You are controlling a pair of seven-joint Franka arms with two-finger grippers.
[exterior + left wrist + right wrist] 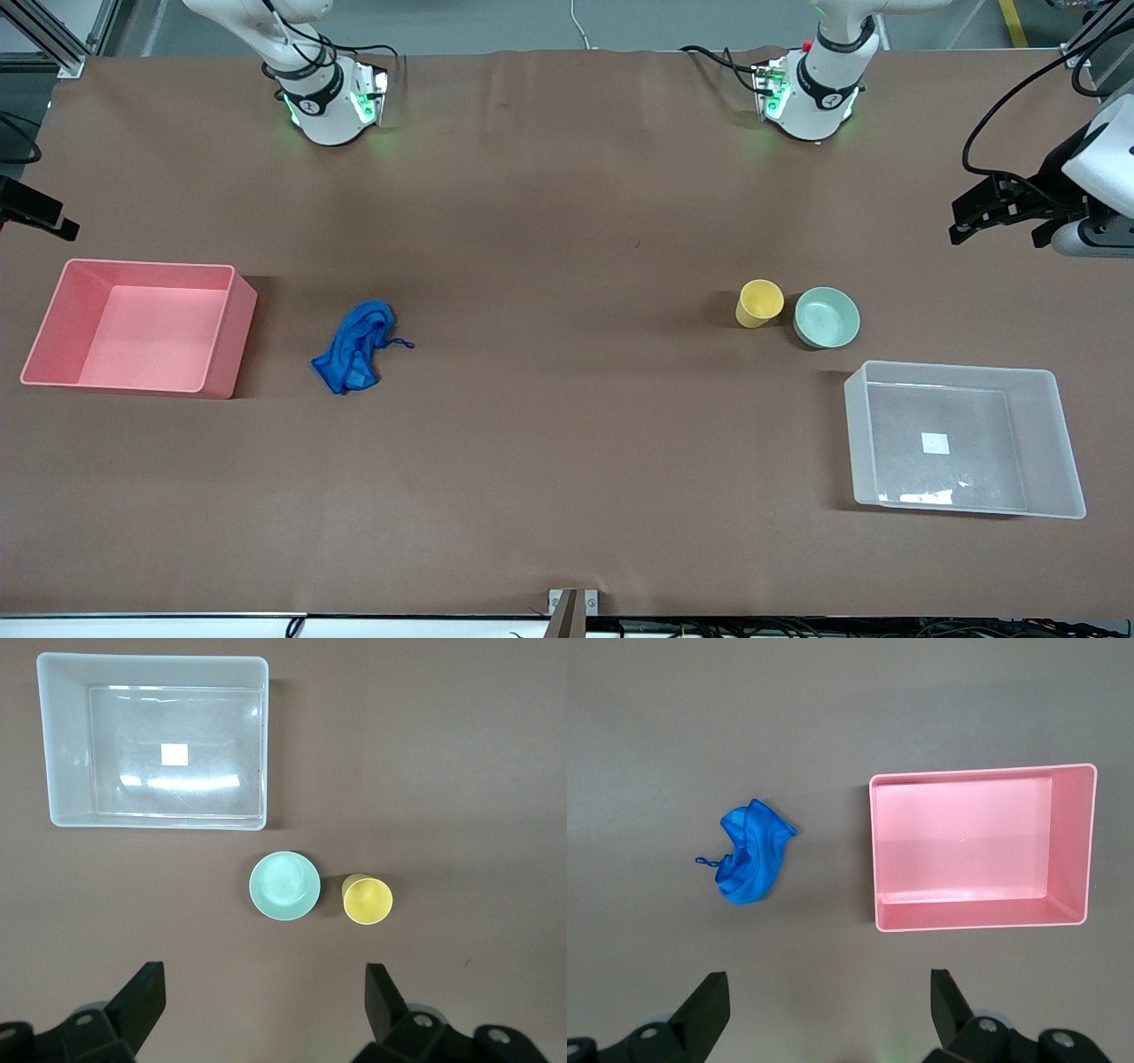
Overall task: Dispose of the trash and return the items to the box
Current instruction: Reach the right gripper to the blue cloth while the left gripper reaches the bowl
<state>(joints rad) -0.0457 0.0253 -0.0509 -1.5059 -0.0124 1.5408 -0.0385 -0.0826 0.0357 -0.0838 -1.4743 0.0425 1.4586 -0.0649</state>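
The blue rag [356, 346] lies crumpled on the table beside the pink bin, toward the right arm's end; it also shows in the right wrist view [751, 853]. The yellow cup [758, 303] and mint-green bowl [827, 317] stand side by side toward the left arm's end, both upright, also in the left wrist view as cup [367, 900] and bowl [284, 886]. The see-through box [964, 439] sits empty, nearer to the front camera than the bowl. My left gripper [266, 979] is open and empty, high over the table. My right gripper [828, 985] is open and empty, high up.
The pink bin [142, 326] stands empty at the right arm's end of the table; it also shows in the right wrist view [979, 849]. The box also shows in the left wrist view [62, 744]. The brown table runs bare between the rag and the cup.
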